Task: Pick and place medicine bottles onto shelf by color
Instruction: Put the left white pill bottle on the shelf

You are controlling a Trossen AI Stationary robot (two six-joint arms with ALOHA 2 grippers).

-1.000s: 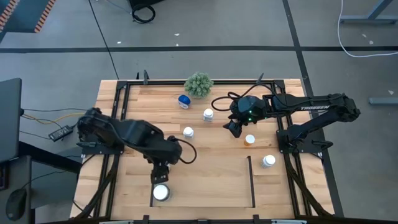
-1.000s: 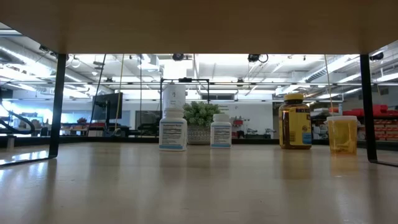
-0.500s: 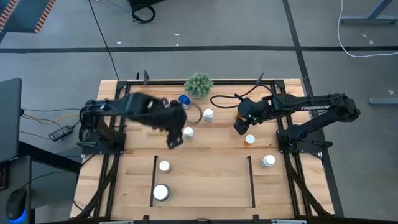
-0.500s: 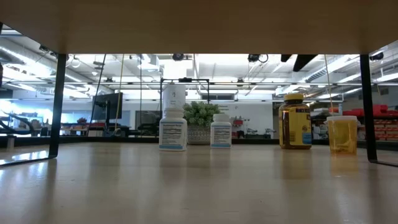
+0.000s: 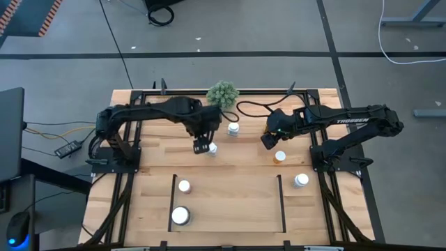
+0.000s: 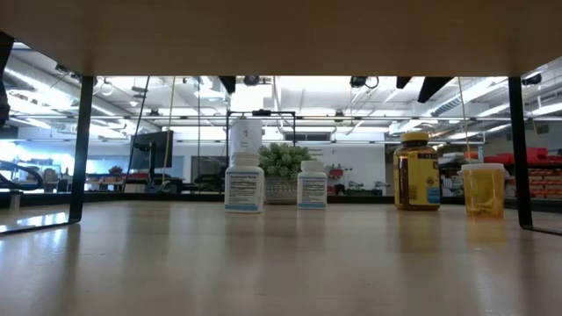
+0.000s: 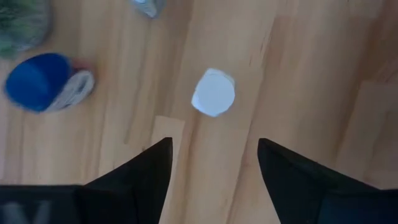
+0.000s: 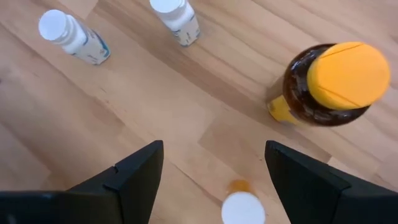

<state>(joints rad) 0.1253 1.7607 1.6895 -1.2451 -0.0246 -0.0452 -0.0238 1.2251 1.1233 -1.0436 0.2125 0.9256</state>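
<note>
**Hovering over loose bottles, both grippers empty**

Standing inside the shelf at its left edge are two white-capped bottles. Farther back, the left gripper hangs with jaws wide just beside a white bottle; a blue bottle lies near the plant. The right gripper, jaws also wide, hovers beside the amber bottle.

On the light wood table, white-capped bottles stand near an amber bottle with a yellow cap, a blue bottle and a green plant ball.
</note>
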